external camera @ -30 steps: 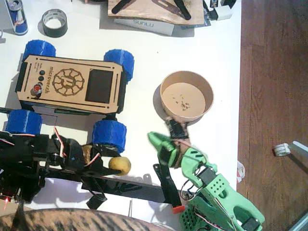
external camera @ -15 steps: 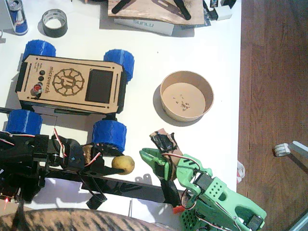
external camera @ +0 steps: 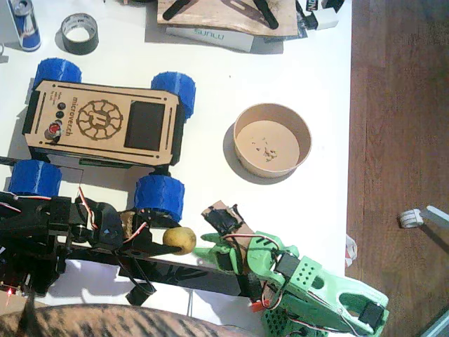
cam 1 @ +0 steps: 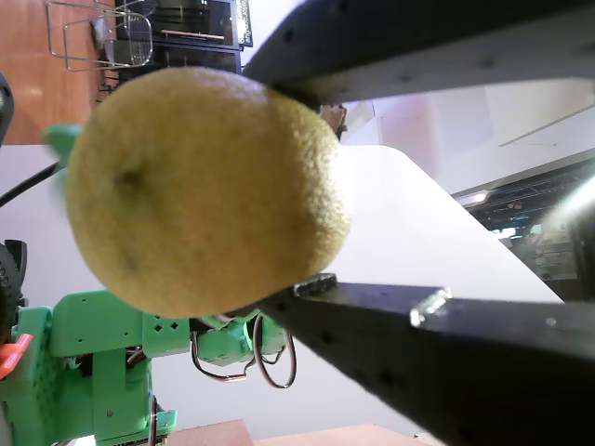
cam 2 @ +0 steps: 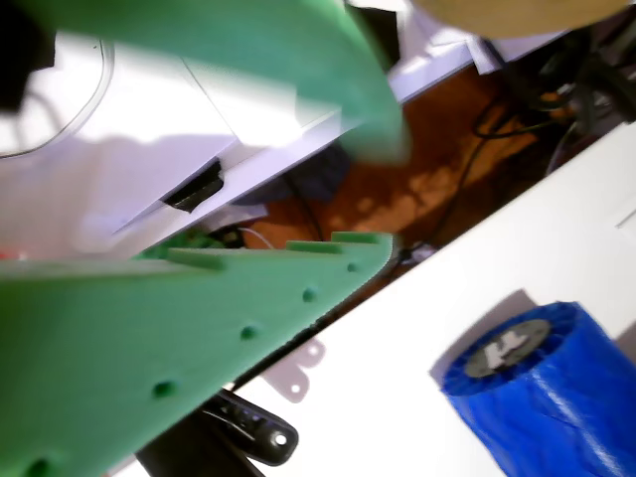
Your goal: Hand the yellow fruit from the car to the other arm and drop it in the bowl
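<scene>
1. Two black fingers of the left gripper (external camera: 175, 246) pinched the yellow fruit (external camera: 179, 239) beside the car (external camera: 105, 126).
2. Right gripper (external camera: 210, 247) sat spread just right of it, the bowl (external camera: 272, 140) farther up-right.

You see only a sliver of the yellow fruit (cam 2: 517, 12) above the green jaws, cut by the top edge. The upper green finger (cam 2: 248, 50) looks blurry.
</scene>
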`<action>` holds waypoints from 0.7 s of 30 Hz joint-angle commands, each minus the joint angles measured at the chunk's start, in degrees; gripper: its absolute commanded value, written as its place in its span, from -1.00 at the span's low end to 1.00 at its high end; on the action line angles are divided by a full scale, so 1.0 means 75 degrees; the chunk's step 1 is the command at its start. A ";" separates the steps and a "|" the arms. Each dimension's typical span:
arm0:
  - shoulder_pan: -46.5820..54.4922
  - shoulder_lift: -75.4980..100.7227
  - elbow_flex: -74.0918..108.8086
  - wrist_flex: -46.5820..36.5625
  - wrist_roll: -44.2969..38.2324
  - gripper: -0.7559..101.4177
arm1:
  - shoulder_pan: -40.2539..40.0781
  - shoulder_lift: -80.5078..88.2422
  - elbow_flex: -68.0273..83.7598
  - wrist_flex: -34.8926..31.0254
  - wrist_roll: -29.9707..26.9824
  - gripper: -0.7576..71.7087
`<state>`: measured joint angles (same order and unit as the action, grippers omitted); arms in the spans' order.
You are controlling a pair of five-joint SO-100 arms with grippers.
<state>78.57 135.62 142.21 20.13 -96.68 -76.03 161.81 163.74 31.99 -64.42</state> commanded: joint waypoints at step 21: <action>0.0012 0.0422 -0.0059 -0.0187 -0.0082 -0.99 | 0.0375 -0.1676 -0.0340 -0.2555 0.1594 0.02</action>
<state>78.40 137.02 142.21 20.13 -96.68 -75.15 149.50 163.92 17.31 -51.59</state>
